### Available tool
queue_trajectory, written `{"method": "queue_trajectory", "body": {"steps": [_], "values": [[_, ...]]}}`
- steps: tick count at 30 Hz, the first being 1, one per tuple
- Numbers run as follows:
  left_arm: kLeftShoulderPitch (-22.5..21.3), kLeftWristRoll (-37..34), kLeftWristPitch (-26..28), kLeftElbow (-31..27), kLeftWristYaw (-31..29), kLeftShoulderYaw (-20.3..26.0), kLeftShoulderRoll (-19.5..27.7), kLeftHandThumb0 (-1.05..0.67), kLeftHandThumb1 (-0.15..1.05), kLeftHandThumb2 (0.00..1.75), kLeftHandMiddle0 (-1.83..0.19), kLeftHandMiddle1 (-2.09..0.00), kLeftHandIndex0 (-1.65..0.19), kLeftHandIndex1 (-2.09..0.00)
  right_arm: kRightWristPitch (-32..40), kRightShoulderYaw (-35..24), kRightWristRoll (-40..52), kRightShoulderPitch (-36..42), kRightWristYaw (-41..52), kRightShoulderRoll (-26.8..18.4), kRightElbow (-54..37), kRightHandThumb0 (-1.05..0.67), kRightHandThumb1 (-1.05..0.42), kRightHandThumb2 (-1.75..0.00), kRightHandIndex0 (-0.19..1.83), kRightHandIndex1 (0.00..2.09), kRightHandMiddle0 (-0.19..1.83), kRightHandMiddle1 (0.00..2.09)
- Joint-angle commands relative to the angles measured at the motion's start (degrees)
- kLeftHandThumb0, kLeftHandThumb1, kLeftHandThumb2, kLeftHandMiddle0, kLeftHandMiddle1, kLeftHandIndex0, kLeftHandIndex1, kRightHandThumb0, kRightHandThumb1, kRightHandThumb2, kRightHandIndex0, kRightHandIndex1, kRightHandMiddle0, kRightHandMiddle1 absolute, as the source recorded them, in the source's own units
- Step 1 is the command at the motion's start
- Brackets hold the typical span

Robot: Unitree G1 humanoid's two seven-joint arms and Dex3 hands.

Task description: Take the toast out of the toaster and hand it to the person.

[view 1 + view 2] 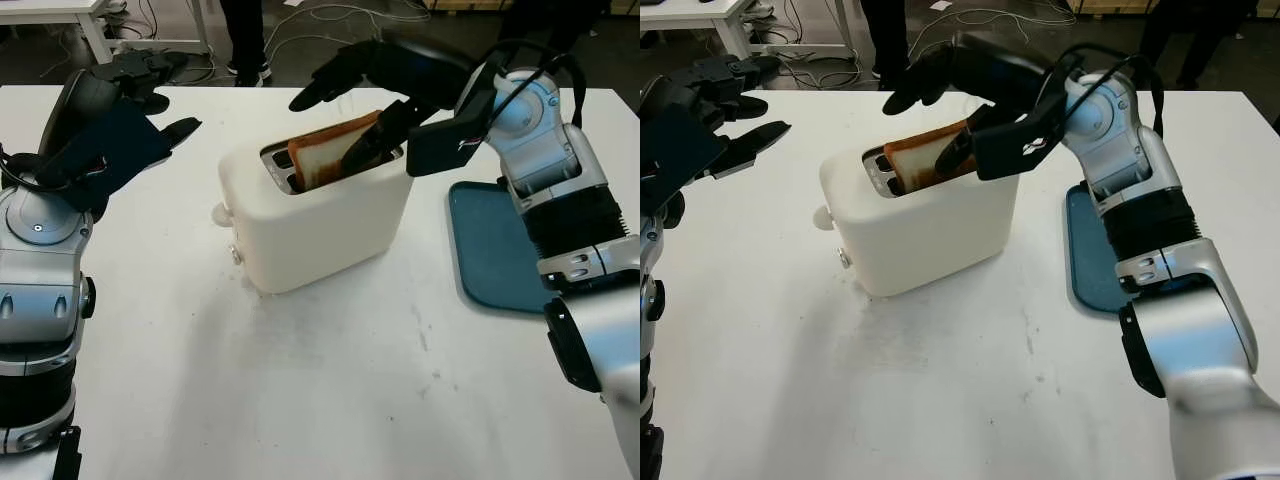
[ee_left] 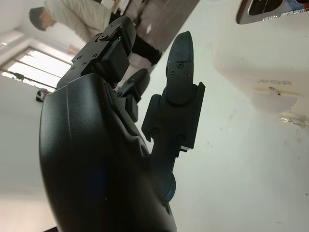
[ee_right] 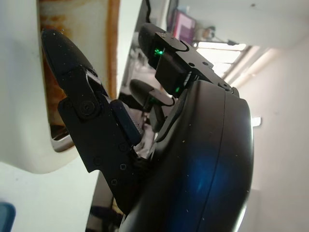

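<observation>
A white toaster [image 1: 320, 220] stands in the middle of the table. A slice of toast [image 1: 325, 152] sticks out of its slot, leaning to the right. My right hand [image 1: 335, 125] hovers over the slot, open. Its thumb [image 1: 375, 135] lies along the near face of the toast and its fingers [image 1: 325, 80] reach over the top, apart from the slice. The right wrist view shows the thumb [image 3: 72, 72] against the toast's pale face. My left hand [image 1: 150, 100] is raised at the far left of the table, open and holding nothing.
A dark blue tray [image 1: 490, 250] lies to the right of the toaster, under my right arm. A person's legs [image 1: 245, 40] stand beyond the table's far edge, among cables on the floor. Bare white tabletop [image 1: 330, 380] stretches in front of the toaster.
</observation>
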Motion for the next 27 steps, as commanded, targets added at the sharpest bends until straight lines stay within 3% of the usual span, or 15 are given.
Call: {"method": "queue_trajectory", "body": {"steps": [1, 15, 19, 22, 23, 25, 27], "values": [[-0.14, 0.31, 0.05, 0.03, 0.20, 0.34, -0.08, -0.41, 0.92, 0.28, -0.24, -0.70, -0.51, 0.00, -1.16, 0.72, -1.44, 0.78, -1.60, -0.48, 0.85, -0.62, -0.66, -0.01, 0.41, 0.85, 0.76, 0.07], [-0.20, 0.25, -0.57, 0.24, -0.06, 0.21, 0.19, -0.39, 0.92, 0.29, -0.23, -0.71, -0.51, 0.00, -6.28, 3.72, -7.23, 1.31, -6.23, -2.20, 3.96, -0.47, -0.78, -0.01, 0.63, 0.83, 0.92, 0.12], [-0.08, 0.29, -0.99, 0.29, -0.04, 0.24, 0.27, -0.41, 0.92, 0.29, -0.23, -0.71, -0.51, 0.00, -6.89, 4.15, -7.24, 1.43, -6.30, -2.30, 4.30, -0.42, -0.78, -0.01, 0.72, 0.93, 1.00, 0.16], [-0.10, 0.65, -0.75, 0.11, 0.14, 0.02, 0.33, -0.40, 0.92, 0.28, -0.23, -0.72, -0.52, -0.01, -7.54, 4.12, -6.38, 1.53, -5.81, -2.20, 4.89, -0.40, -0.79, 0.00, 0.75, 1.16, 1.08, 0.23], [-0.10, 0.67, -0.75, 0.13, 0.14, 0.01, 0.35, -0.40, 0.92, 0.28, -0.23, -0.72, -0.52, -0.01, -7.61, 4.05, -6.04, 1.57, -5.50, -2.15, 5.05, -0.40, -0.79, 0.00, 0.76, 1.21, 1.10, 0.28], [-0.16, 0.51, -0.52, 0.06, 0.26, 0.15, 0.05, -0.39, 0.92, 0.29, -0.22, -0.71, -0.52, -0.01, -7.12, 3.89, -5.41, 1.69, -4.77, -2.01, 5.03, -0.42, -0.78, 0.00, 0.78, 1.33, 0.94, 0.76], [-0.15, 0.39, -0.48, 0.11, 0.29, 0.24, -0.09, -0.39, 0.92, 0.29, -0.21, -0.71, -0.51, -0.01, -6.04, 3.63, -4.62, 1.98, -3.75, -1.82, 4.60, -0.42, -0.77, 0.00, 0.80, 1.40, 0.85, 1.07]]}}
